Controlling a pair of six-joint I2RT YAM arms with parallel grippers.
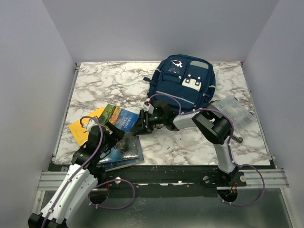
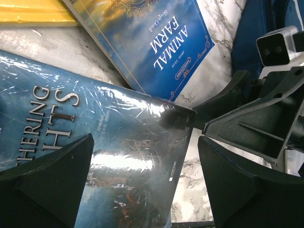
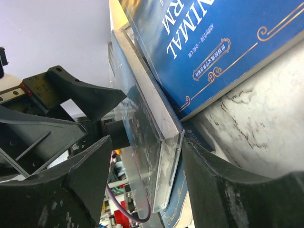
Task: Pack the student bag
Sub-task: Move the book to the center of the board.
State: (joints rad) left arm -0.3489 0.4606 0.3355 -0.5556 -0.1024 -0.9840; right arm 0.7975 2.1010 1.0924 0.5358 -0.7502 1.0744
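The student bag [image 1: 183, 80], a navy backpack with white clips, lies at the back of the table. A shrink-wrapped dark book [image 2: 57, 109] lies near the front left, its far edge over a blue "Animal Farm" book [image 2: 161, 42]. My left gripper [image 2: 145, 142] hangs open just above the wrapped book [image 1: 124, 153]. My right gripper [image 3: 147, 140] reaches in from the right, and its jaws straddle the wrapped book's corner [image 3: 164, 156]. One finger [image 3: 218, 175] lies against that corner. The other finger stands apart from the book.
A yellow book [image 1: 81, 127] lies under the left side of the blue book [image 1: 119, 116]. A clear plastic case [image 1: 236, 111] sits to the right of the bag. Both grippers [image 1: 114, 137] [image 1: 137, 126] are close together over the books, near the table's front edge.
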